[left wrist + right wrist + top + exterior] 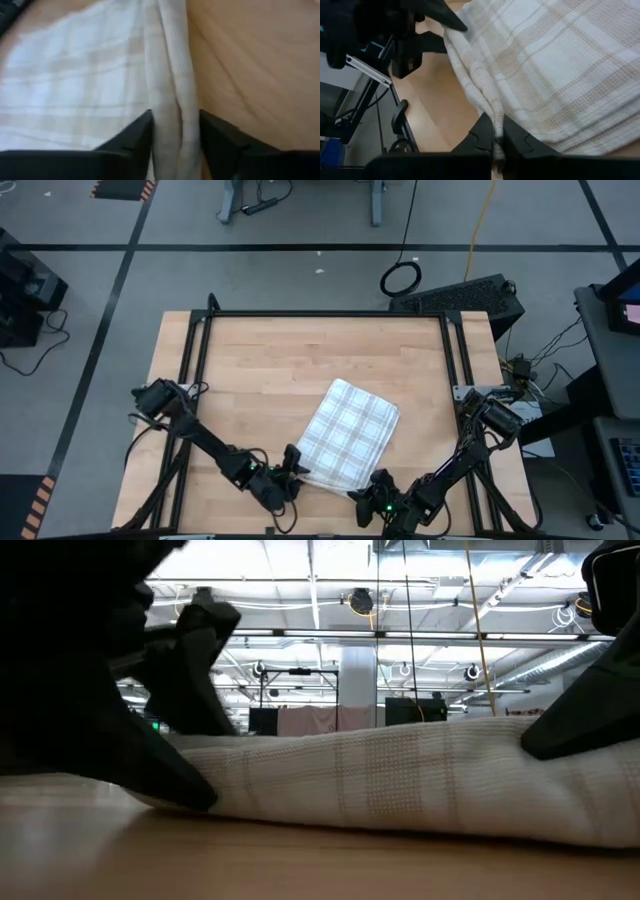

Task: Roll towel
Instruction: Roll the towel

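Barely begun: folded towel (348,436) lay flat on desk (260,365), apparently unrolled. Right gripper (498,134) pinched shut on its near edge. Left gripper (175,137) half-open astride the same edge, grip uncertain.

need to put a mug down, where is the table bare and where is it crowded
Bare wood: the far half of the table, between the towel and the black frame rail, and the left side beyond the left arm. Crowded: the near edge, where the left gripper straddles the towel's edge and the right gripper pinches its near corner.
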